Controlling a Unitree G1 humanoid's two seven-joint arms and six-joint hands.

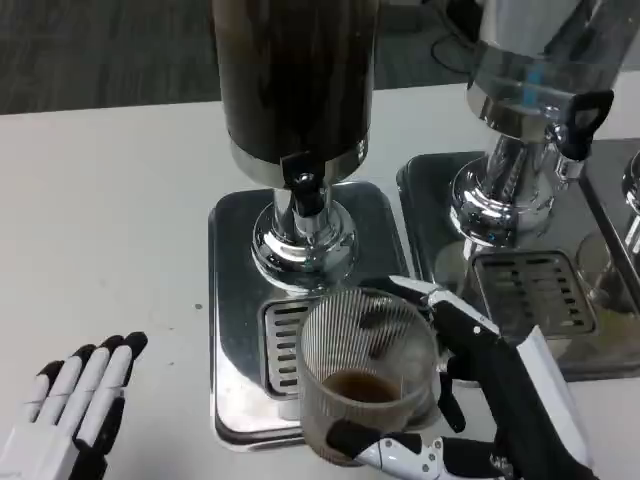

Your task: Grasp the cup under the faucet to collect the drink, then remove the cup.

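Note:
A clear ribbed cup (362,372) with a little dark drink at its bottom stands over the drip grate (283,340) of the left dispenser's steel base. My right hand (470,400) grips it, with fingers around its right side and a thumb across its lower front. The black faucet (303,185) of the dark-filled dispenser (295,75) is above and behind the cup, to its left. My left hand (80,405) is held above the white table at the lower left, fingers straight and apart, holding nothing.
A second dispenser (530,90) with a clear tank and a black tap stands at the right on its own steel tray (530,290) with a grate. Bare white table (110,230) stretches to the left of the trays.

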